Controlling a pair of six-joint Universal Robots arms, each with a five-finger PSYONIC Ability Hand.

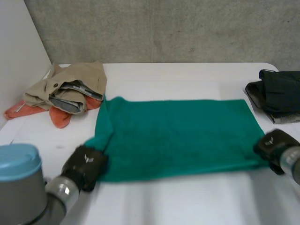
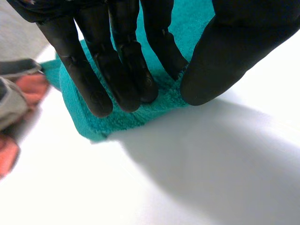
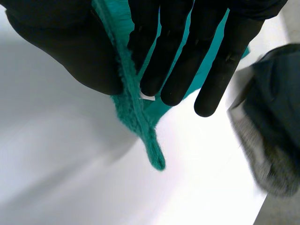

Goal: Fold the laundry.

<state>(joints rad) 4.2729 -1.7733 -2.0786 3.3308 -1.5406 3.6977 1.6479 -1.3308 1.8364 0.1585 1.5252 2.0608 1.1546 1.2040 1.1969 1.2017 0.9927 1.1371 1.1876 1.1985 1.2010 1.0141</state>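
Pinching green towel's (image 1: 178, 136) near corners, thumb against fingers, with left hand (image 1: 86, 165) and right hand (image 1: 274, 143). Likely starting first fold: calls for lifting both evenly.

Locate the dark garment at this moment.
In the head view, the dark garment lies at the far right of the table, just beyond the green towel, behind the right hand pinching that towel's near right corner.

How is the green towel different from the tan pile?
The green towel is spread out; the tan pile is crumpled. The towel is one colour; the pile mixes tan, grey and orange. The left hand and right hand pinch the towel, not the pile. Both lie on the table.
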